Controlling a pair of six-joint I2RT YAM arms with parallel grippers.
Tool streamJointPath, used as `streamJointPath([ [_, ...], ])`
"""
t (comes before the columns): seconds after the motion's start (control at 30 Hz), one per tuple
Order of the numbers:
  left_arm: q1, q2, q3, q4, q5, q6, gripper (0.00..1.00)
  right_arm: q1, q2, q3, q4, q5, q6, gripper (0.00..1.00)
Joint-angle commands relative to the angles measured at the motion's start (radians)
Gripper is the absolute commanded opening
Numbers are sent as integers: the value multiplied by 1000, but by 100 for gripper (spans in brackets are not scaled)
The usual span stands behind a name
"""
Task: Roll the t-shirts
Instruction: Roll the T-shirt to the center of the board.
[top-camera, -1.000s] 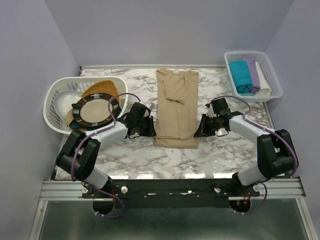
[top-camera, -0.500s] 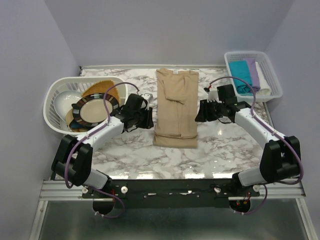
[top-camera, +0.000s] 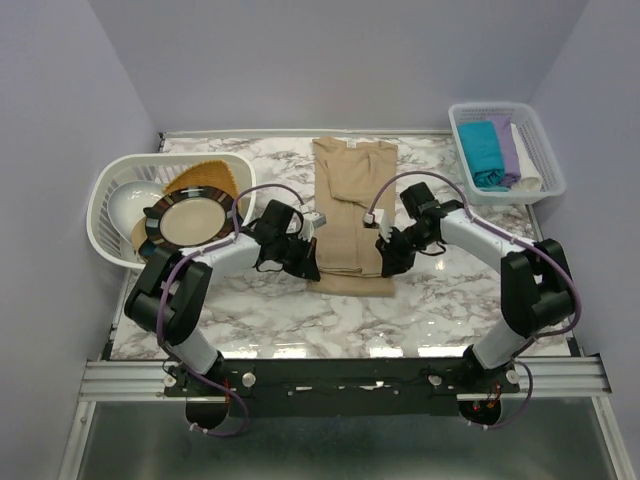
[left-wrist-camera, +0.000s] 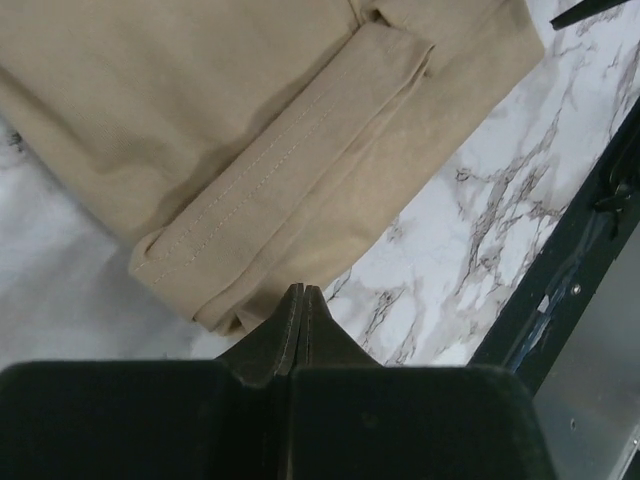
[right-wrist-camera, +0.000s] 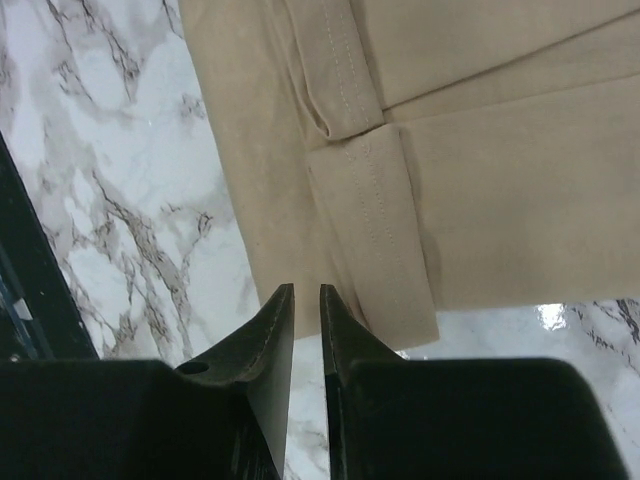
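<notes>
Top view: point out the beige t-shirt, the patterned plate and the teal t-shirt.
beige t-shirt (top-camera: 352, 200), top view, middle of its folded body.
patterned plate (top-camera: 190, 222), top view, its tan centre.
teal t-shirt (top-camera: 484, 152), top view, middle of the folded cloth.

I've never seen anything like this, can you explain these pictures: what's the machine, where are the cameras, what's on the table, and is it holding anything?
These are two robot arms bolted at the near edge of a marble table. One picture looks down from above; the other two come from a camera on each wrist. A folded beige t-shirt lies in the middle. The left basket holds a plate; the right basket holds a teal t-shirt and a lilac t-shirt. The left gripper is shut at the shirt's lower edge; whether it pinches cloth is unclear. The right gripper is slightly open, holding nothing.
</notes>
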Motion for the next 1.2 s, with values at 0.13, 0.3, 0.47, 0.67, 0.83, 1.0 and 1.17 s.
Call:
streamJointPath([
  [0.13, -1, 115, 93, -33, 39, 66, 0, 39, 92, 58, -73, -16, -243, 23],
  [0.3, -1, 161, 142, -42, -4, 72, 1, 61, 110, 55, -57, 33, -312, 23],
  [0.47, 5, 198, 193, -63, -54, 75, 1, 65, 135, 64, 41, 144, -317, 21],
  [0.67, 46, 146, 221, -73, -131, 98, 9, 62, 103, 91, 254, 286, -184, 19],
  [0.83, 42, -6, 143, -96, -77, 306, 37, 61, 48, 117, 266, 292, -86, 22],
  [1.0, -44, -138, 46, -126, -88, 575, 51, 44, -31, 100, 268, 286, 40, 31],
  [1.17, -191, -283, -141, -7, -163, 857, 64, 21, -243, 75, 381, 422, 214, 37],
])
